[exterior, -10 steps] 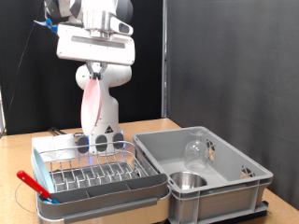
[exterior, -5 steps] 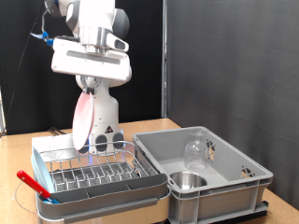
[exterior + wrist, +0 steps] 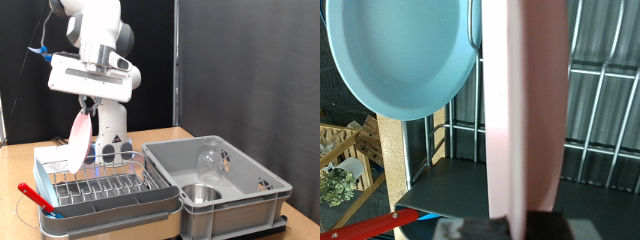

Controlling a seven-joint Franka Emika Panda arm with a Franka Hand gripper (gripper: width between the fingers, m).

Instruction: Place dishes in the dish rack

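The arm (image 3: 95, 60) leans over the exterior view's left side, above the dish rack (image 3: 105, 190). A deeper grey crate (image 3: 225, 185) sits just beside the rack on the exterior view's right. In the crate lie the glass (image 3: 209, 160), near its middle, and the steel bowl (image 3: 200, 193), at its near corner. The pink plate (image 3: 79, 143) hangs on edge, tilted, over the rack's left part, not touching the wires. In the wrist view the plate (image 3: 528, 100) runs edge-on up from the gripper (image 3: 510, 228), whose fingers are closed on its rim. A blue plate (image 3: 405, 50) stands beside it. A red-handled tool (image 3: 34, 196) rests at the rack's near left corner.
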